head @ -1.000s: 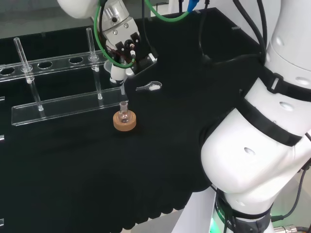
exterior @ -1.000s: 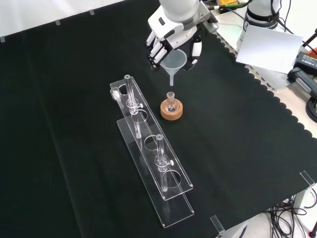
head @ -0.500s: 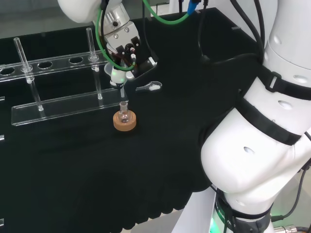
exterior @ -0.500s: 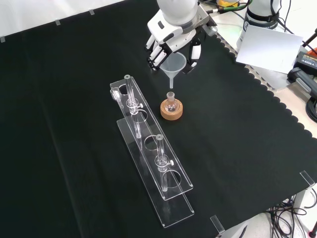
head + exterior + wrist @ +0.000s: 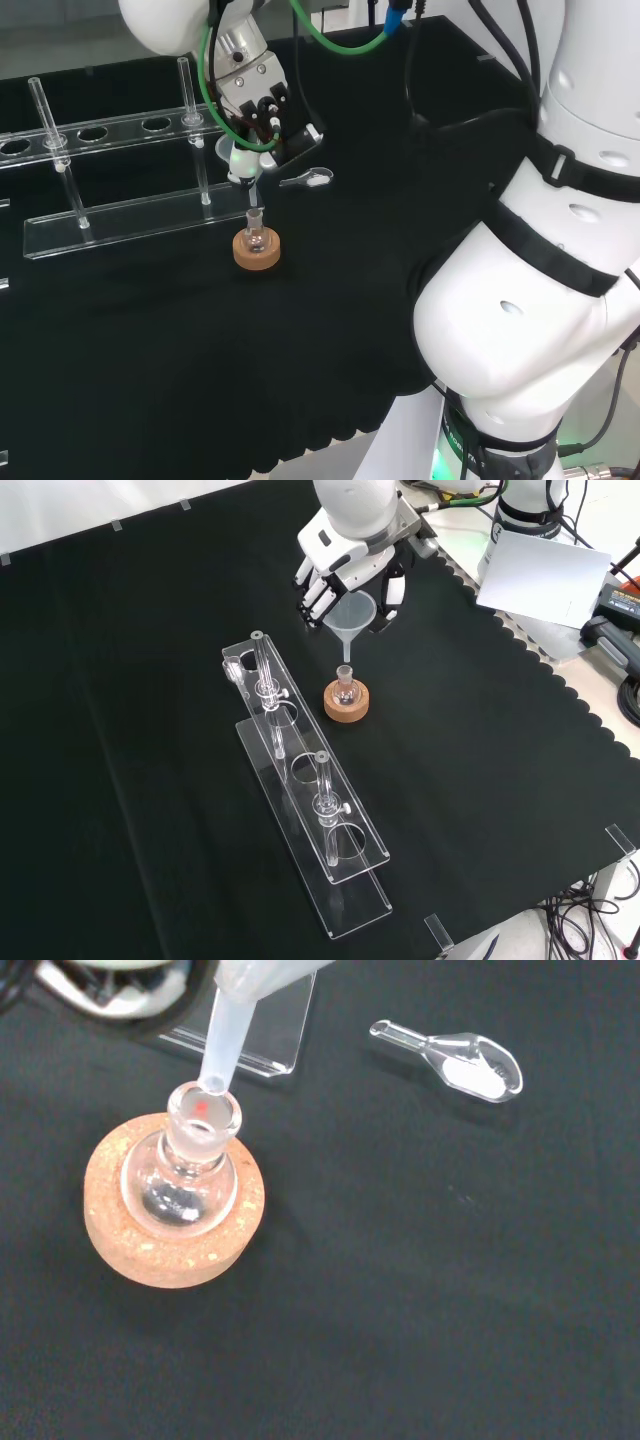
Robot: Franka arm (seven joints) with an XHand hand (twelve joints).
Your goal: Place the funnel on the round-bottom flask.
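Note:
A small clear round-bottom flask [image 5: 345,688] [image 5: 255,236] [image 5: 185,1175] stands upright on a cork ring [image 5: 346,704] [image 5: 257,252] [image 5: 170,1250]. The hand [image 5: 345,555] [image 5: 255,100] is shut on a clear plastic funnel [image 5: 349,617] [image 5: 238,160], held upright above the flask. The funnel's stem [image 5: 222,1045] points down, and its tip hangs just over the rim of the flask's neck, a little off centre in the wrist view.
A long clear test-tube rack [image 5: 305,785] [image 5: 120,175] with two tubes stands left of the flask in the front view. A small clear scoop with white powder [image 5: 460,1060] [image 5: 308,179] lies on the cloth near the hand. The cloth's scalloped edge [image 5: 560,695] runs at the front view's right.
The hand has lowered the funnel toward the flask; the stem's tip now hangs closer to the neck. The flask and the rack have not moved.

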